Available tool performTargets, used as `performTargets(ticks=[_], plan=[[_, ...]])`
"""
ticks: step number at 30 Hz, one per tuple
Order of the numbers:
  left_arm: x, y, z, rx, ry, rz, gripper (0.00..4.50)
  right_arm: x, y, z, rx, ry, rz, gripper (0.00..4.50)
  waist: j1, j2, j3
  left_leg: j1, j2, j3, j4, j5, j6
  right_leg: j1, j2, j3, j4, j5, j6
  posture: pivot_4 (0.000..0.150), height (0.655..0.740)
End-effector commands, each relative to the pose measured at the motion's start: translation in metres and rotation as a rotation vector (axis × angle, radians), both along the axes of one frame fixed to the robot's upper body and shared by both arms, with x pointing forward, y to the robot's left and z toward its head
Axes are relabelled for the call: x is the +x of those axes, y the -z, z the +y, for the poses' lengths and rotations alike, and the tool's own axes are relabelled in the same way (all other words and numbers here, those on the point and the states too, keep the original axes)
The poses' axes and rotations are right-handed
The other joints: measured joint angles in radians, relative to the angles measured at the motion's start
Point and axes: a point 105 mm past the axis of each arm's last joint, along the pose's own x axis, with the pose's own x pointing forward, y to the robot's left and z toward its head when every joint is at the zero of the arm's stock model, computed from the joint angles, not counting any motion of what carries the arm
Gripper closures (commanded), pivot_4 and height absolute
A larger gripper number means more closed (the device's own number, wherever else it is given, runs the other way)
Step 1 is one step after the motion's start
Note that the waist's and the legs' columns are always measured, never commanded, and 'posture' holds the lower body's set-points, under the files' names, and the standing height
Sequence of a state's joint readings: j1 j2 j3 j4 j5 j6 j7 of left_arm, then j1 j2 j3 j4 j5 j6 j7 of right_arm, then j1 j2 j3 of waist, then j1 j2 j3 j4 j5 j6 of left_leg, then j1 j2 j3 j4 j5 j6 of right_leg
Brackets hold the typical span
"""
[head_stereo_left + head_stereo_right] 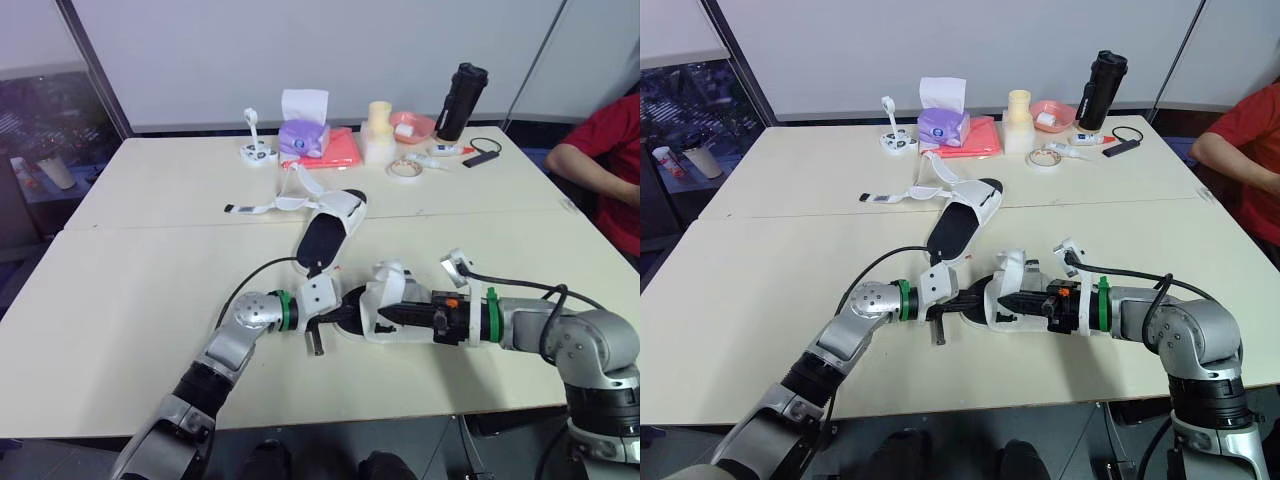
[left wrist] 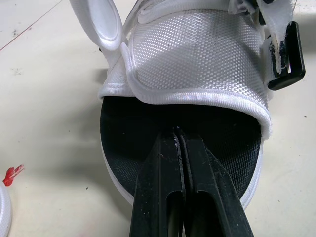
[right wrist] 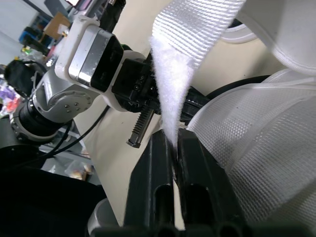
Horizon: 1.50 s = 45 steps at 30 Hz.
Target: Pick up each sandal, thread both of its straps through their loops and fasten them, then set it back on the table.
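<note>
A sandal (image 1: 385,300) lies on the table (image 1: 130,300) at the lower centre of the head view, between the two grippers. The left gripper (image 2: 178,134) has its jaws pressed together, tips on the black insole (image 2: 128,128) just under the white mesh upper. The right gripper (image 3: 170,136) pinches the fuzzy white strap (image 3: 182,64) between its jaws, and the strap rises from them. The second sandal (image 1: 330,228) lies just above centre, its loose straps trailing toward the left of the frame
</note>
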<state>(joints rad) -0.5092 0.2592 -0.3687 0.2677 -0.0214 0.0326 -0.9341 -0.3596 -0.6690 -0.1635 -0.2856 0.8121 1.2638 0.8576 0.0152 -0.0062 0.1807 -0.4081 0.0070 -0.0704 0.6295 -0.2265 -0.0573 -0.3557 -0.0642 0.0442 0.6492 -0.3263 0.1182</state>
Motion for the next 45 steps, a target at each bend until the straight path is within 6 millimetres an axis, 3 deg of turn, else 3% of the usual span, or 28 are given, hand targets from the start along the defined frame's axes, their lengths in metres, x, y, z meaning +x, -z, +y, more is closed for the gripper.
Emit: performTargets(ticks=[1, 11, 17, 22, 33, 38, 45], plan=[[-0.010, 0.046, 0.007, 0.122, -0.019, 0.133, 4.50, -0.004, -0.007, 0.001, -0.065, -0.083, -0.059, 4.42, 0.000, 0.000, 0.000, 0.000, 0.000, 0.000, 0.000, 0.000, 0.000, 0.000, 0.000, 0.000, 0.000, 0.000, 0.000, 0.150, 0.7400], [-0.010, 0.049, 0.006, 0.113, -0.039, 0.136, 4.50, 0.019, -0.006, 0.005, -0.229, -0.239, -0.155, 4.42, -0.001, 0.000, -0.001, 0.000, 0.000, 0.000, 0.000, 0.000, 0.000, 0.000, 0.000, 0.000, 0.000, 0.000, 0.000, 0.150, 0.7400], [-0.011, 0.050, 0.008, 0.106, -0.054, 0.139, 4.50, 0.013, 0.001, 0.010, -0.303, -0.369, -0.164, 4.42, 0.000, 0.001, -0.002, 0.000, 0.000, 0.000, 0.000, 0.000, 0.000, 0.000, 0.000, 0.000, -0.001, 0.000, 0.000, 0.150, 0.7400], [-0.012, 0.051, 0.008, 0.104, -0.059, 0.140, 4.50, 0.013, 0.008, 0.000, -0.385, -0.430, -0.164, 4.42, -0.002, 0.001, -0.004, 0.000, 0.000, 0.000, 0.000, 0.000, 0.000, 0.000, 0.000, 0.000, -0.001, 0.000, 0.000, 0.150, 0.7400], [-0.012, 0.051, 0.007, 0.099, -0.064, 0.141, 4.50, 0.033, 0.000, -0.021, -0.461, -0.427, -0.202, 4.42, 0.001, 0.001, -0.004, 0.000, -0.001, 0.000, 0.000, 0.000, 0.000, 0.001, 0.000, 0.000, -0.001, 0.000, 0.000, 0.150, 0.7400], [-0.012, 0.051, 0.007, 0.099, -0.066, 0.143, 4.50, 0.028, -0.001, -0.023, -0.486, -0.487, -0.203, 4.42, 0.002, 0.001, -0.004, 0.000, -0.001, 0.000, 0.000, 0.000, 0.000, 0.001, -0.001, 0.000, -0.002, 0.000, 0.000, 0.150, 0.7400], [-0.012, 0.052, 0.006, 0.095, -0.068, 0.146, 4.50, 0.023, -0.003, -0.003, -0.444, -0.547, -0.231, 4.42, 0.002, 0.001, -0.004, 0.000, -0.001, -0.001, 0.000, 0.000, 0.000, 0.001, -0.001, 0.000, -0.002, 0.000, 0.000, 0.150, 0.7400]])
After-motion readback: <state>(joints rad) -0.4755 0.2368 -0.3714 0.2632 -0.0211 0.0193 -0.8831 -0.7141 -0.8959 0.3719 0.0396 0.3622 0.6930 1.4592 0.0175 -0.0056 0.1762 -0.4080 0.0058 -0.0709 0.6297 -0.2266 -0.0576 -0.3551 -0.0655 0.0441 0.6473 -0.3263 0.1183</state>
